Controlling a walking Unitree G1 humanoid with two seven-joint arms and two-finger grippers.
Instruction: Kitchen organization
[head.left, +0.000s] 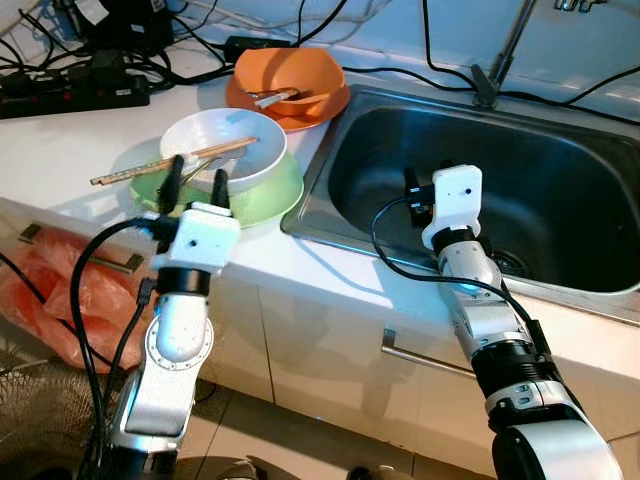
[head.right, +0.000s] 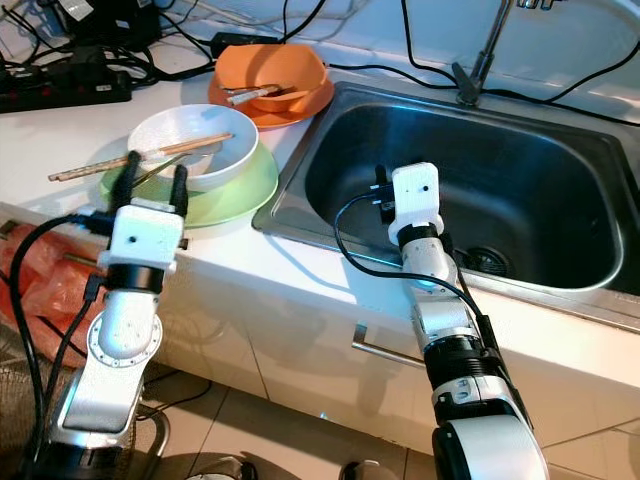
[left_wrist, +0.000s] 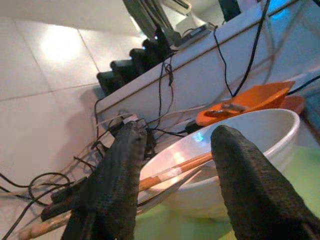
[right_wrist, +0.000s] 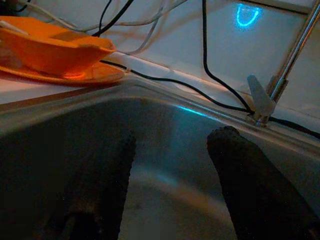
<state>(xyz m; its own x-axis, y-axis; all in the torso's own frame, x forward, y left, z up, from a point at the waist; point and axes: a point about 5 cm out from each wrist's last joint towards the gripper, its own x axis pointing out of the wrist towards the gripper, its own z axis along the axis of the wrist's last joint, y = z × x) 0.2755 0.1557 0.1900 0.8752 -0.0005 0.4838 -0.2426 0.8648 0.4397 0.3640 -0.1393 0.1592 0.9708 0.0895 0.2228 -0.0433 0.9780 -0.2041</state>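
Two stacks of dirty dishes sit on the white table (head.left: 60, 150) to the left of the stainless steel sink basin (head.left: 560, 180), and none of them looks put away, so the job seems barely begun. The nearer stack is a round white ceramic bowl (head.left: 225, 150) resting in a pale green plastic plate (head.left: 270, 195), with a pair of wooden chopsticks (head.left: 150, 168) lying across the bowl's rim and sticking out to the left. Farther back, an orange plastic bowl (head.left: 290, 80) stands on an orange plate (head.left: 325, 110), with more utensils inside it. The sink holds no dishes that I can make out.

The left jaws (head.left: 198, 182) hover at the near edge of the green plate, spread wide and holding nothing, aimed at the white bowl. The right jaws (right_wrist: 170, 150) are held just above the sink, also apart and empty. My reading is that the first pick-up is yet to come, and both stacks remain to be cleared.

From the head views you get the whole layout, including a black power strip (head.left: 70, 90) and tangled cables at the far left. The left wrist view adds how the chopsticks pass between the black fingers (left_wrist: 120, 185), just beyond their tips. The right wrist view, quite dim, shows the faucet base (right_wrist: 260, 102) at the sink's far rim.
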